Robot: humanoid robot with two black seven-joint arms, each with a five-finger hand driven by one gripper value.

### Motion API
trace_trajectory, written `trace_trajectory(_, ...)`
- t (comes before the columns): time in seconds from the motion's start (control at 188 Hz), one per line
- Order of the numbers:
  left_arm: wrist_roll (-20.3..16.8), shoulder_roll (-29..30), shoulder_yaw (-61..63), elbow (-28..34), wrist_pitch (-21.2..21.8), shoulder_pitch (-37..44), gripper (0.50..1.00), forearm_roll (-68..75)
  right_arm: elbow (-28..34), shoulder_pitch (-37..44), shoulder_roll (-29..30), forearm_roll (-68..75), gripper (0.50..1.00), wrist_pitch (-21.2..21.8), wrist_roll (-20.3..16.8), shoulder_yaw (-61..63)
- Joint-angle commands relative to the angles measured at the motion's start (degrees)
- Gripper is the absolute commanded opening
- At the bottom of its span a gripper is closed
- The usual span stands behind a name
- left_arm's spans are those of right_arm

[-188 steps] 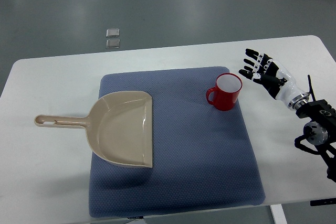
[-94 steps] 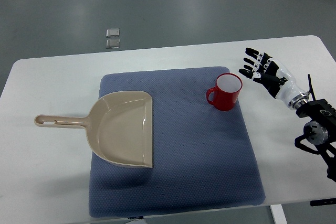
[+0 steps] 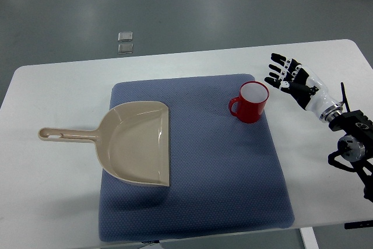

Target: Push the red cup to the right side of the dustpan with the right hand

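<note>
Right hand (image 3: 289, 77) shifted barely, slightly upward; fingers spread, holding nothing; red cup (image 3: 250, 102) just left of fingertips, untouched, well right of dustpan (image 3: 137, 141); advice: contact cup wall low, push slowly leftward

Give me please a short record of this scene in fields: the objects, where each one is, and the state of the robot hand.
cup: red cup, upright, on the mat's far right part, handle toward the dustpan
dustpan: beige dustpan, on the mat's left part, its handle over the table
mat: blue mat, on the white table
right hand: right hand, fingers spread, to the right of the cup, apart from it
left hand: not in view
</note>
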Motion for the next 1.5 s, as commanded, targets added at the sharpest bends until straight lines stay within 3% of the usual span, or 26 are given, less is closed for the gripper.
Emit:
trace_trajectory(0.0, 0.0, 0.0, 0.0, 0.0, 0.0, 0.0, 1.000, 0.0, -0.1, 0.0, 0.0, 0.0, 0.934, 0.1, 0.5, -0.5)
trace_trajectory(0.389, 0.0, 0.0, 0.0, 0.0, 0.0, 0.0, 1.000, 0.0, -0.1, -0.4, -0.9, -0.1, 0.934, 3.1, 1.1, -0.6)
trace_trajectory(1.496, 0.0, 0.0, 0.0, 0.0, 0.0, 0.0, 1.000, 0.0, 0.0, -0.9, -1.8, -5.7, 0.932, 3.1, 8.1, -7.3)
